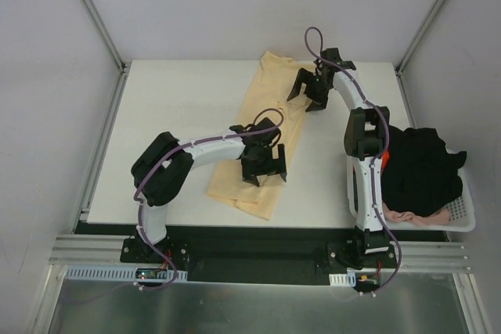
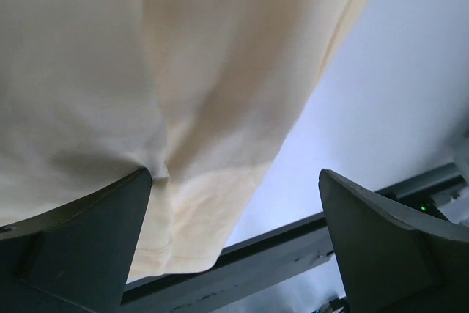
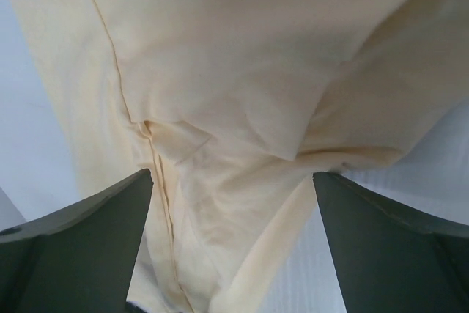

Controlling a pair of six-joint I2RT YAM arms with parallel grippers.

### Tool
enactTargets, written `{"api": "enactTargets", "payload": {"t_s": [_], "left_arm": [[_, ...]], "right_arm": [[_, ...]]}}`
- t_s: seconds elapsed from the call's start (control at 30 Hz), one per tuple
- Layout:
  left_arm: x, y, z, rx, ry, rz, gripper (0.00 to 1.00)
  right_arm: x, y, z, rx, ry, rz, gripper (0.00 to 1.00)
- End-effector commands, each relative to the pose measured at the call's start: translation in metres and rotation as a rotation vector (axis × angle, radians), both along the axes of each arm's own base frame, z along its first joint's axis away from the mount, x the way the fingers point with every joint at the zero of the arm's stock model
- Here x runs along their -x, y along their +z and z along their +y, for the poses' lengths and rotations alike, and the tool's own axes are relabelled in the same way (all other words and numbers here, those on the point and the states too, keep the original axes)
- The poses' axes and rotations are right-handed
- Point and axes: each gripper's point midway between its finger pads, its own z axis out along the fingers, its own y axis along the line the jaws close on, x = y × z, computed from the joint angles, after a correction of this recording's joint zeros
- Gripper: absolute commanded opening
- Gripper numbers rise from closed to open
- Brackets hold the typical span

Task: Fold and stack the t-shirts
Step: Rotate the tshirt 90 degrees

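A pale peach-yellow t-shirt (image 1: 258,127) lies as a long strip on the white table (image 1: 180,115), running from the far middle to the near edge. My left gripper (image 1: 264,171) hovers open over its near end; the left wrist view shows the cloth's near corner (image 2: 183,240) between wide jaws. My right gripper (image 1: 308,93) is open over the shirt's far right part, and the folded cloth (image 3: 242,152) fills the right wrist view. Other t-shirts, black (image 1: 423,166), orange (image 1: 387,160) and pinkish (image 1: 427,215), sit piled in the basket.
A white lattice basket (image 1: 468,213) stands at the table's right near corner beside the right arm. Metal frame posts rise at the far corners. A dark rail (image 2: 293,251) runs along the near table edge.
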Motion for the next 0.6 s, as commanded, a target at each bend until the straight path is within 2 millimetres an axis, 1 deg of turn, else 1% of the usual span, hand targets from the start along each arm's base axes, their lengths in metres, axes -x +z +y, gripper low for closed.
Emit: {"api": "enactTargets", "payload": {"t_s": [0.0,0.07,0.1,0.13,0.17,0.2,0.23,0.27,0.3,0.33,0.37,0.4,0.43,0.47,0.5,0.53,0.57], "left_arm": [[0.017,0.019,-0.054,0.105,-0.079,0.047,0.99],[0.011,0.035,-0.064,0.135,-0.098,0.003,0.99],[0.009,0.047,-0.064,0.153,-0.103,-0.028,0.99],[0.007,0.053,-0.062,0.156,-0.102,-0.051,0.99],[0.004,0.053,-0.054,0.130,-0.095,-0.088,0.99],[0.004,0.070,-0.049,0.147,-0.093,-0.132,0.99],[0.007,0.067,-0.039,0.124,-0.098,-0.153,0.99],[0.003,0.080,-0.029,0.116,-0.113,-0.226,0.99],[0.006,0.081,-0.022,0.097,-0.124,-0.252,0.99],[0.010,0.074,-0.008,0.061,-0.132,-0.257,0.99],[0.009,0.080,0.011,0.010,-0.125,-0.307,0.99],[0.009,0.080,0.024,-0.032,-0.120,-0.329,0.99],[0.015,0.072,0.043,-0.091,-0.116,-0.329,0.99],[0.013,0.079,0.066,-0.157,-0.086,-0.381,0.99],[0.015,0.079,0.078,-0.186,-0.081,-0.396,0.99],[0.020,0.074,0.091,-0.220,-0.090,-0.402,0.99],[0.022,0.082,0.098,-0.208,-0.093,-0.430,0.99]], "right_arm": [[-0.054,0.024,-0.005,0.014,0.038,-0.254,0.97],[-0.056,0.046,0.001,-0.017,0.046,-0.293,0.97],[-0.052,0.050,0.004,-0.025,0.058,-0.291,0.97],[-0.047,0.077,0.005,-0.031,0.069,-0.331,0.97],[-0.042,0.082,0.002,-0.006,0.073,-0.333,0.97],[-0.031,0.082,0.002,0.015,0.082,-0.319,0.97],[-0.022,0.107,0.001,0.029,0.084,-0.351,0.97],[-0.014,0.113,-0.007,0.068,0.052,-0.338,0.97],[0.000,0.105,-0.014,0.092,0.030,-0.291,0.97],[0.013,0.134,-0.017,0.088,0.007,-0.323,0.97],[0.024,0.139,-0.021,0.088,-0.032,-0.304,0.97],[0.051,0.111,-0.025,0.100,-0.044,-0.208,0.97],[0.057,0.121,-0.024,0.077,-0.052,-0.247,0.97],[0.077,0.145,-0.023,0.047,-0.082,-0.287,0.97],[0.107,0.118,-0.027,0.059,-0.092,-0.224,0.97],[0.117,0.116,-0.027,0.057,-0.106,-0.245,0.97],[0.136,0.139,-0.027,0.036,-0.115,-0.302,0.97]]}}
